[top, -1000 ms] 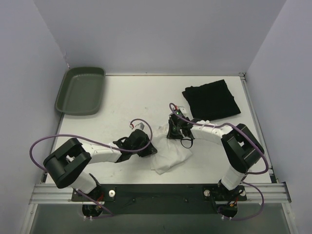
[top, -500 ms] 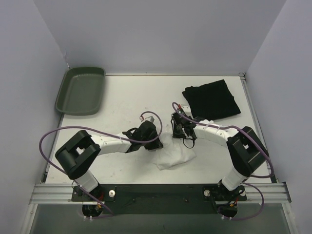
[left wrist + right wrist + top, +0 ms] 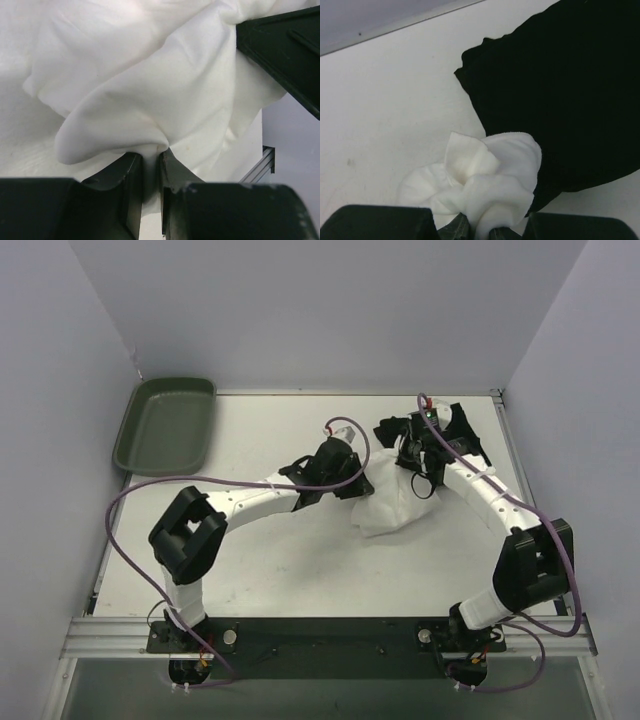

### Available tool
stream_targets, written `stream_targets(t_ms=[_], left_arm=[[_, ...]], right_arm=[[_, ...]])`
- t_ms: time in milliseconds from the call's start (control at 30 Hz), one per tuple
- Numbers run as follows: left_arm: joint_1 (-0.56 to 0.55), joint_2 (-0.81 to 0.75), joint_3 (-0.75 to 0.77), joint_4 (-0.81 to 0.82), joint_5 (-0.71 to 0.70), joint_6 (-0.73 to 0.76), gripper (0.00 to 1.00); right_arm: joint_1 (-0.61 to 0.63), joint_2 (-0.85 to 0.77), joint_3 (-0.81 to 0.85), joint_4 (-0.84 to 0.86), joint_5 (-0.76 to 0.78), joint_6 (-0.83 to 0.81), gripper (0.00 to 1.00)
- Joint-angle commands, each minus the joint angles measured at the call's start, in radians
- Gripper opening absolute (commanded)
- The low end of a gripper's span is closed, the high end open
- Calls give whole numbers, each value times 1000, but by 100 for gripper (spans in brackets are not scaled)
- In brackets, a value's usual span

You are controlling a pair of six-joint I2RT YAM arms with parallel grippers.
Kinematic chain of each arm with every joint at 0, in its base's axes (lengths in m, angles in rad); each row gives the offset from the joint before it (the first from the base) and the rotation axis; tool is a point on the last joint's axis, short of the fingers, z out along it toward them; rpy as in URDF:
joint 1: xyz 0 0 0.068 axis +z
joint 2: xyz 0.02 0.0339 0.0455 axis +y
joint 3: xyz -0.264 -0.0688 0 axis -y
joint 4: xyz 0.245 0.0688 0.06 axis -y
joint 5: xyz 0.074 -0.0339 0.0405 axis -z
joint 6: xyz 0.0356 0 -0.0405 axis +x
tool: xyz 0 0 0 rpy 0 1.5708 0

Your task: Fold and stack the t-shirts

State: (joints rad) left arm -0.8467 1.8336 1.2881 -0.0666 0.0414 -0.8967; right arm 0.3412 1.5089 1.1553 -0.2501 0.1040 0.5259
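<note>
The white t-shirt [image 3: 393, 508] hangs bunched between both grippers, right of the table's middle. My left gripper [image 3: 362, 485] is shut on its left edge; in the left wrist view the cloth [image 3: 150, 95] is pinched between the fingers [image 3: 131, 185]. My right gripper [image 3: 410, 462] is shut on its far edge; the right wrist view shows a white wad [image 3: 487, 182] in the jaws. The folded black t-shirt [image 3: 466, 438] lies at the far right, mostly hidden under my right arm. It fills the right part of the right wrist view [image 3: 560, 95], partly under the white wad.
A dark green tray [image 3: 165, 426] sits at the far left corner. Grey walls close in the table on three sides. The table's metal rail [image 3: 330, 632] runs along the near edge. The other gripper's black body [image 3: 285, 45] shows at the upper right of the left wrist view.
Both grippers have carried the white t-shirt from the near middle of the table up and to the right, to above the edge of the black t-shirt. Both arms are stretched out further.
</note>
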Motion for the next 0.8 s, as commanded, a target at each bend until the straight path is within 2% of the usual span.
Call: stream_targets(t_ms=[0, 300, 367, 467, 500, 633, 767], left_arm=[[21, 94, 164, -9, 81, 42, 22], [72, 351, 571, -52, 169, 45, 23], [98, 407, 621, -18, 187, 25, 23], [118, 505, 775, -9, 202, 9, 23], [123, 538, 889, -31, 212, 7, 23], [133, 693, 1179, -110, 232, 18, 23], [156, 788, 1286, -88, 245, -13, 25]], right_arm=[[-88, -15, 101, -37, 19, -20, 0], [-198, 128, 351, -80, -50, -41, 0], [-205, 161, 407, -69, -46, -50, 0], [-217, 197, 472, -46, -30, -58, 0], [-225, 209, 494, -46, -32, -60, 0], [-257, 247, 561, -38, -27, -67, 0], [-283, 277, 599, -23, -26, -76, 0]])
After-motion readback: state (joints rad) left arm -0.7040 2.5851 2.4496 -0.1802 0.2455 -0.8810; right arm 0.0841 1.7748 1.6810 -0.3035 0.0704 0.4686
